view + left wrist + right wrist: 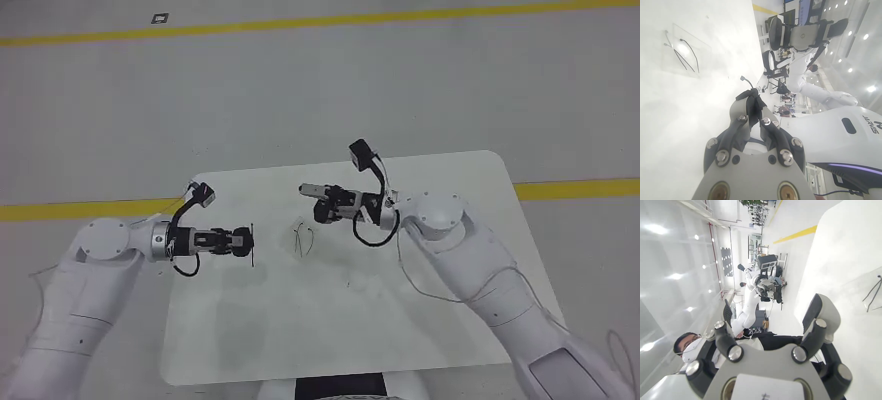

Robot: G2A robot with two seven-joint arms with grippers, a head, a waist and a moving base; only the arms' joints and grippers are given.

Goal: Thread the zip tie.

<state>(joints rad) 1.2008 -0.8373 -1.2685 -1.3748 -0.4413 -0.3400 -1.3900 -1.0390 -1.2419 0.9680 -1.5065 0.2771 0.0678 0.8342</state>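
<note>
My left gripper hovers over the left part of the white table, shut on a thin black zip tie. In the left wrist view the zip tie sticks out past the closed fingertips, its square head at the free end. My right gripper is farther back and to the right, raised above the table, open and holding nothing. Its wide-apart fingers frame the far-off left gripper in the right wrist view.
Several spare black zip ties lie on a clear plastic sheet between the two grippers, also seen as zip ties in the right wrist view. The table's left edge is close to the left arm.
</note>
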